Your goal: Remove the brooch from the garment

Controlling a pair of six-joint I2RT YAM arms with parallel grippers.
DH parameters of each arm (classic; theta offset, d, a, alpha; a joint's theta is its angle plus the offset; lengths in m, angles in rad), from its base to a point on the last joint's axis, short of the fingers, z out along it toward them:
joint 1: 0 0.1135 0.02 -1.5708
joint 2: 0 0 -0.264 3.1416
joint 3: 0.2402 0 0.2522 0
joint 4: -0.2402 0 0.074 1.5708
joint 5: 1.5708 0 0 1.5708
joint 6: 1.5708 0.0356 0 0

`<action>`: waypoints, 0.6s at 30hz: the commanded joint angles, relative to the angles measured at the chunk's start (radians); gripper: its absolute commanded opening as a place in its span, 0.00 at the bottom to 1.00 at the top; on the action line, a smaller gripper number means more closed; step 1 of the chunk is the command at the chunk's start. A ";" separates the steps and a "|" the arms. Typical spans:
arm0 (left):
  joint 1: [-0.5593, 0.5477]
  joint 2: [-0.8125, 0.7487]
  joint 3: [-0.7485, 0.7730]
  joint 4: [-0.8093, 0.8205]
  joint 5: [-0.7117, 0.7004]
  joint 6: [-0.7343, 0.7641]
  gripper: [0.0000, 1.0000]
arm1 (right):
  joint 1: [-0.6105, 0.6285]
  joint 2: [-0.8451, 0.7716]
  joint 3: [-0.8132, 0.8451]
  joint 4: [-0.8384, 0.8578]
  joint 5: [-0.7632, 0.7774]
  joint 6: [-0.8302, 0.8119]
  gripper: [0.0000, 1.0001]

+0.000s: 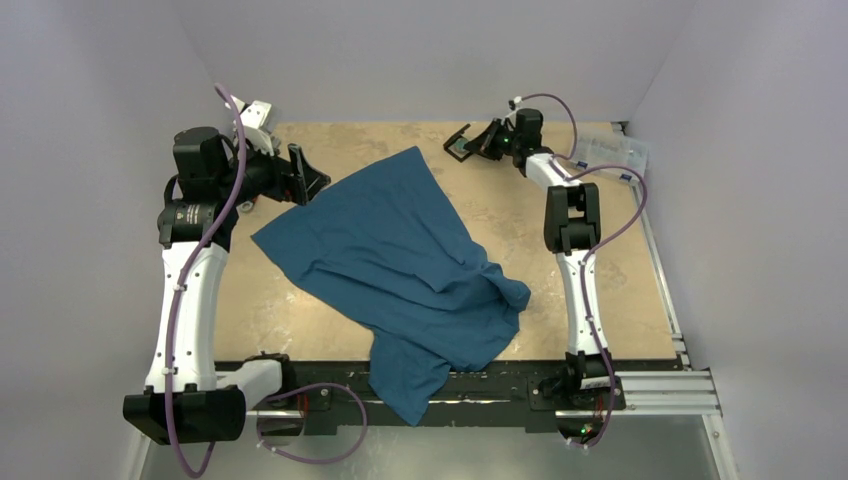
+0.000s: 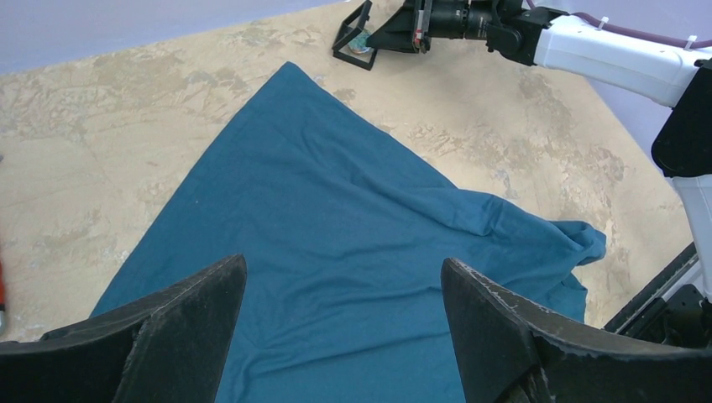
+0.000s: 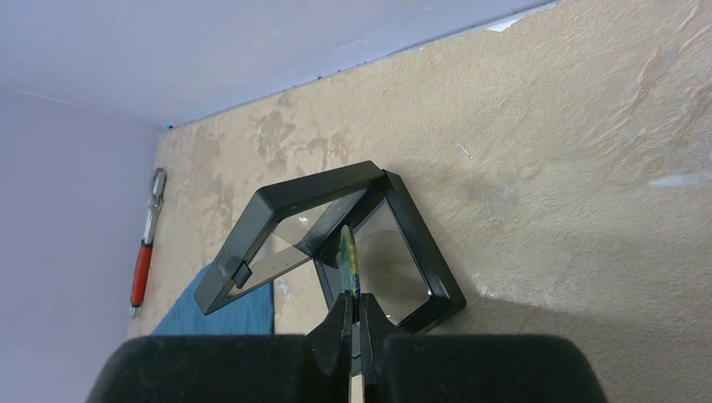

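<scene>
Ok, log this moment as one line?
left gripper: open above shirt | right gripper: shut on brooch at open black case | brooch off shirt

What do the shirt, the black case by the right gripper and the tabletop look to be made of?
The garment: soft matte knit cloth; it creases and drapes over the table edge. The black frame case: rigid, slightly glossy plastic rims, likely with clear film or plastic panes that show the surface through them. The table: hard board with a mottled tan finish, worn-looking; the exact material is unclear.

Robot lab cell — blank lilac walls point(image 1: 100, 80) enclose a worktable point(image 1: 600, 250).
</scene>
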 commanded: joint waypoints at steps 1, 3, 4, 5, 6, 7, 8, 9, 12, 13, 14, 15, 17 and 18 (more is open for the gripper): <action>0.009 -0.017 0.012 0.010 0.021 -0.019 0.86 | 0.009 0.013 0.054 -0.008 0.029 -0.025 0.02; 0.008 -0.018 0.012 0.009 0.026 -0.020 0.86 | 0.012 0.012 0.053 -0.011 0.028 -0.025 0.03; 0.008 -0.019 0.009 0.011 0.026 -0.021 0.86 | 0.015 0.011 0.053 -0.012 0.031 -0.025 0.05; 0.008 -0.021 0.005 0.014 0.027 -0.025 0.86 | 0.018 0.009 0.053 -0.014 0.033 -0.023 0.08; 0.008 -0.023 0.002 0.017 0.030 -0.026 0.87 | 0.018 0.007 0.053 -0.018 0.035 -0.023 0.12; 0.008 -0.024 -0.001 0.019 0.033 -0.027 0.87 | 0.020 0.005 0.054 -0.023 0.038 -0.023 0.15; 0.008 -0.026 -0.001 0.022 0.038 -0.028 0.88 | 0.021 0.002 0.053 -0.027 0.041 -0.023 0.20; 0.008 -0.024 -0.001 0.025 0.042 -0.030 0.88 | 0.021 -0.002 0.051 -0.031 0.041 -0.023 0.22; 0.008 -0.024 -0.002 0.032 0.047 -0.036 0.90 | 0.022 -0.012 0.048 -0.043 0.048 -0.025 0.27; 0.008 -0.024 -0.004 0.037 0.048 -0.039 0.90 | 0.021 -0.014 0.049 -0.046 0.049 -0.025 0.29; 0.008 -0.025 -0.005 0.040 0.051 -0.041 0.90 | 0.020 -0.016 0.052 -0.048 0.052 -0.025 0.31; 0.008 -0.025 -0.006 0.044 0.055 -0.045 0.90 | 0.021 -0.020 0.053 -0.048 0.057 -0.028 0.33; 0.009 -0.026 -0.011 0.049 0.060 -0.048 0.91 | 0.023 -0.029 0.052 -0.067 0.065 -0.030 0.37; 0.008 -0.027 -0.014 0.053 0.062 -0.049 0.91 | 0.021 -0.034 0.049 -0.075 0.068 -0.031 0.39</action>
